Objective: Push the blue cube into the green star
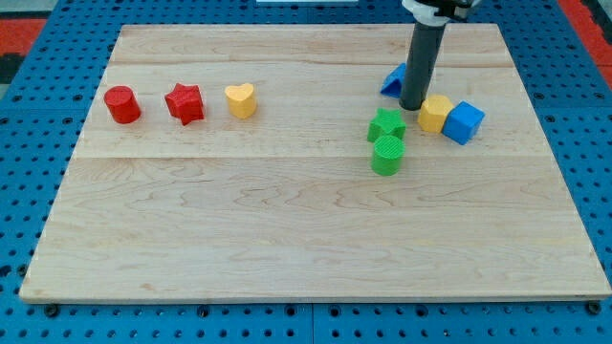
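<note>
— Blue cube (464,122) sits at the view's right, touching the yellow block (435,113). Where's your rod?

— My tip (411,106) is down on the wooden board (287,239), just left of that yellow block, holding nothing; it only pushes. The green star (386,125) lies just below-left of it.

— So?

— Cube's right of both tip and star; I reckon I must circle round to its far right side.
</note>
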